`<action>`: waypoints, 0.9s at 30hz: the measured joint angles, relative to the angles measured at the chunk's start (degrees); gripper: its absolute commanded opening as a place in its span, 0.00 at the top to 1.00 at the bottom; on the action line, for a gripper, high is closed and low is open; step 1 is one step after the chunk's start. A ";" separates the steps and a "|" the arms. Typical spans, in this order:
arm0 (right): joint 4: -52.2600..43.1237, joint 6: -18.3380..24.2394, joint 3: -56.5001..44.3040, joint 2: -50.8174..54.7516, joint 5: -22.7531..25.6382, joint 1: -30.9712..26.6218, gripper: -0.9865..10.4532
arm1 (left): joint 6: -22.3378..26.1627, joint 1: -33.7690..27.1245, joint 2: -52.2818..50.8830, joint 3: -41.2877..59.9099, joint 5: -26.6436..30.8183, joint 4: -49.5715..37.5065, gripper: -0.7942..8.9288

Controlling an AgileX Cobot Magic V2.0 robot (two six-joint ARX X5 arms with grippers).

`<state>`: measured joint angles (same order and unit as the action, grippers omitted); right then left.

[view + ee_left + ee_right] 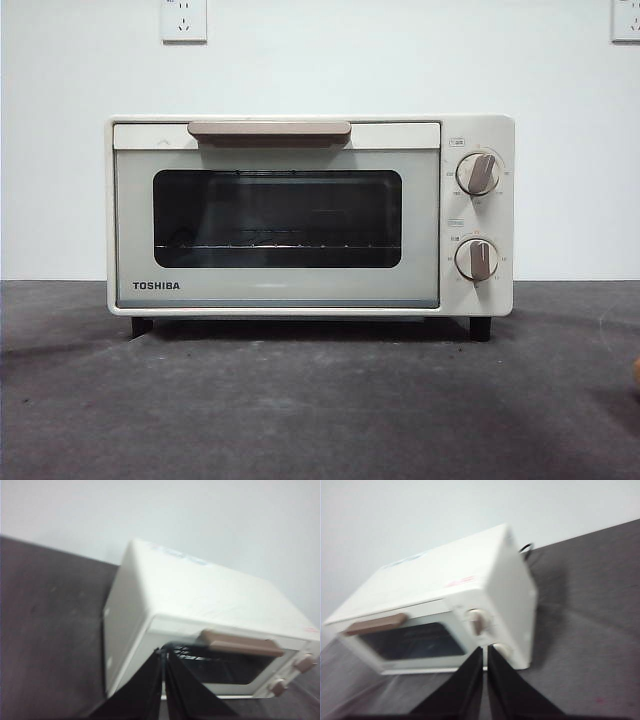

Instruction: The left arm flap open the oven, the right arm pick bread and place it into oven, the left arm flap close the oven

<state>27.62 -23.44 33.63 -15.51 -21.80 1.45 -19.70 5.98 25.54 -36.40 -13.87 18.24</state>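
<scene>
Left gripper (pixel 164 655): raised above the desk (pixel 300 410) toward its left side, in front of the oven (pixel 310 215); fingers (pixel 150 690) pressed together, holding nothing, their tips seen against the upper left corner of the oven door's window in the left wrist view

Oven: cream-white TOSHIBA toaster oven, standing upright on black feet at the middle of the desk, near the rear edge, back toward the white wall (pixel 400 60). Door (pixel 277 225) shut, dark glass window with a wire rack visible inside. Tan bar handle (pixel 269 130) along the top of the door. Two round knobs (pixel 478 173) stacked on the right-hand panel

Right gripper (pixel 484 652): raised above the desk toward its right side, in front of the oven's knob end; fingers (pixel 507 695) pressed together, empty

Desk: dark grey matte surface

Wall: two white sockets (pixel 184 20) at the upper corners of the front view

Bread: cannot tell where it is; a small orange-brown sliver shows at the desk's right edge, too little to identify
</scene>
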 measured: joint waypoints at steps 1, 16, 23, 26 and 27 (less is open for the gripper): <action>1.20 0.50 1.60 -1.31 -1.18 0.00 0.90 | 0.87 0.68 1.60 -2.14 -0.17 0.61 0.90; 15.69 17.33 19.23 -16.31 -8.63 6.10 0.90 | 11.78 16.28 16.44 -18.64 -9.57 12.83 0.90; 16.41 19.61 19.23 -16.39 -8.63 7.10 0.90 | 12.35 17.20 17.35 -18.64 -11.85 13.11 0.85; 16.57 19.65 19.23 -16.39 -8.63 7.10 0.84 | 12.35 17.20 17.38 -18.64 -11.85 13.11 0.74; 16.61 19.63 19.23 -16.39 -8.63 7.10 0.76 | 12.37 17.20 17.42 -18.64 -11.85 13.11 0.67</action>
<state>44.23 -3.81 52.86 -31.90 -30.44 8.56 -7.33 23.18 42.96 -55.05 -25.71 31.35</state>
